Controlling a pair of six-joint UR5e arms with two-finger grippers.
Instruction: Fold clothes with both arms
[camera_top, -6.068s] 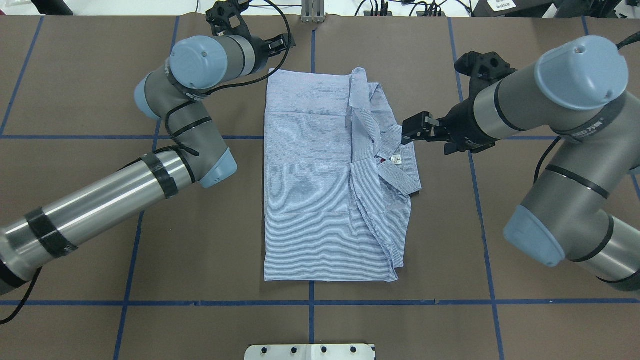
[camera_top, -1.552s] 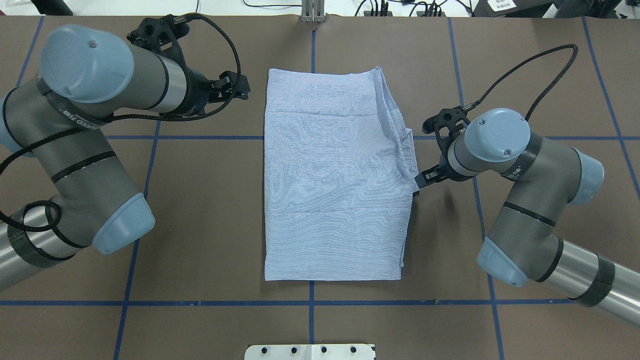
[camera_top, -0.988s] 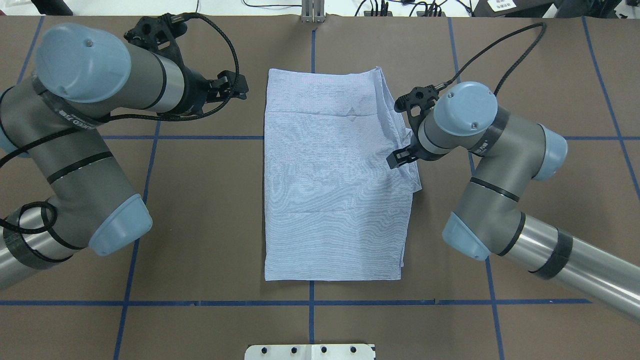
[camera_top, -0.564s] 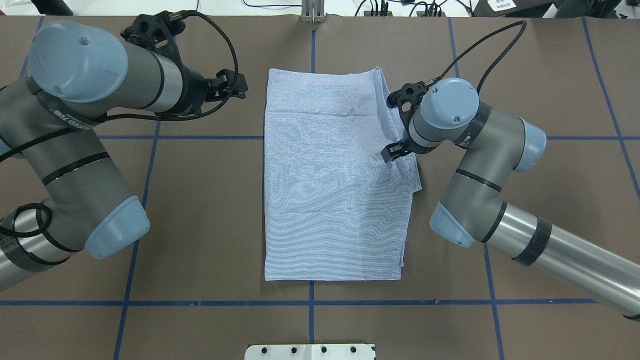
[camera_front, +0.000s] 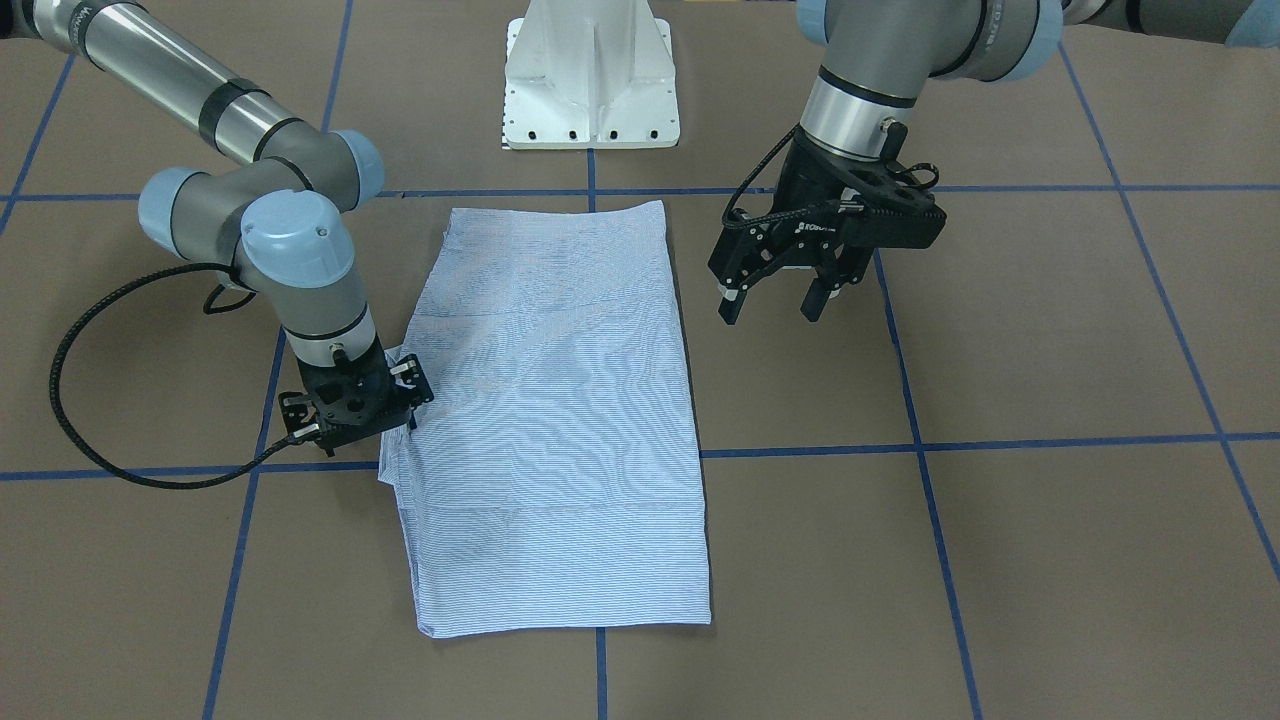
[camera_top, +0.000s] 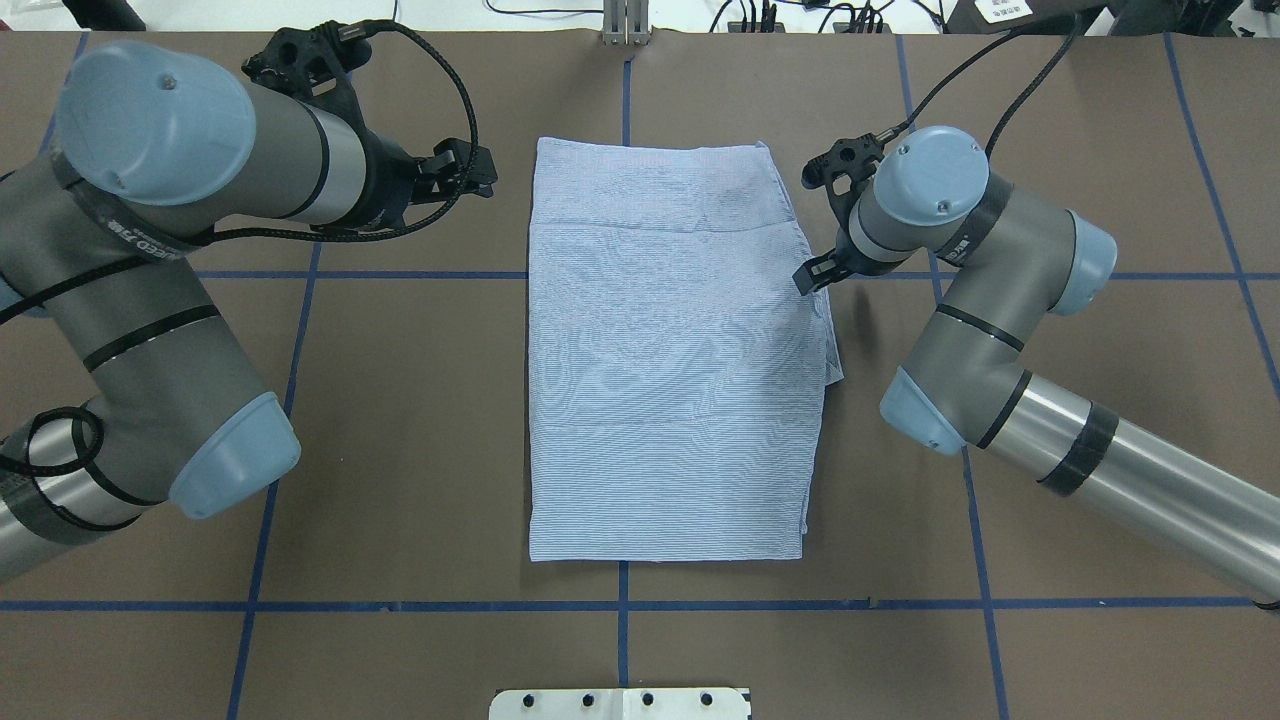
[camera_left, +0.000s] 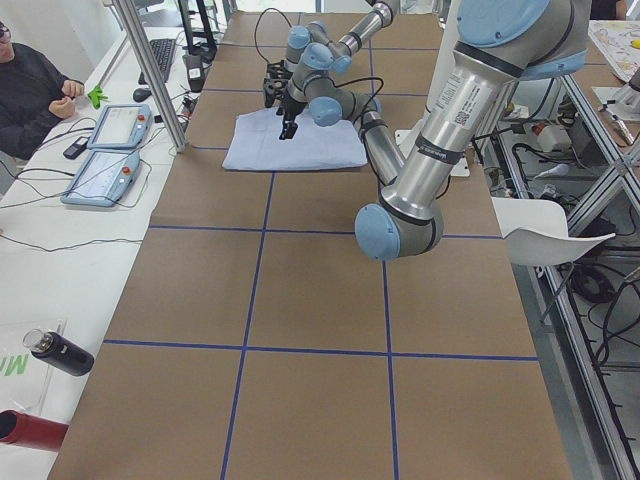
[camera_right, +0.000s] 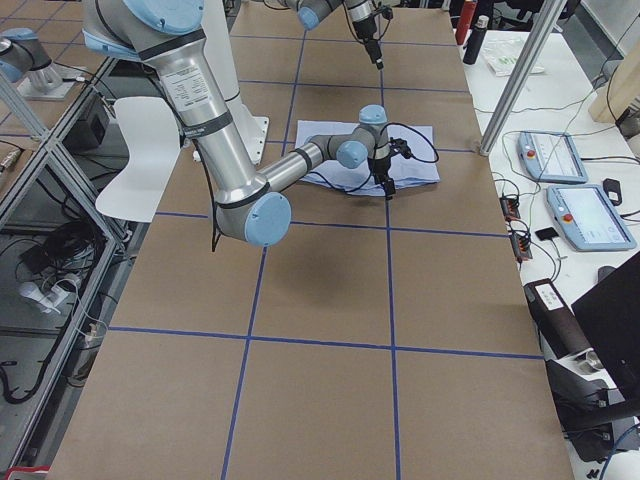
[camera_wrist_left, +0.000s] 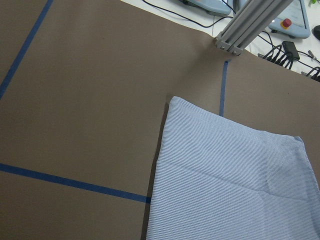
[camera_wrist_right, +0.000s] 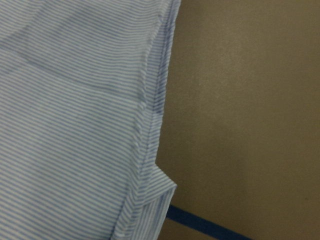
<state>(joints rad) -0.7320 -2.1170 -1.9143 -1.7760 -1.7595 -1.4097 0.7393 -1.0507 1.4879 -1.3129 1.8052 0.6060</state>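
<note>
— Left gripper (camera_front: 770, 300): spread wide, empty, hovering just beside shirt (camera_front: 560, 420). Right gripper (camera_front: 352, 408): down low at the opposite edge; open wide.
— Shirt?
— Folded flat, mid-table (camera_top: 400, 400).
— Risk?
— Likely catching loose layers at that edge when lifting away, dragging the fold open.
— Count?
— Two grippers, one shirt.
</note>
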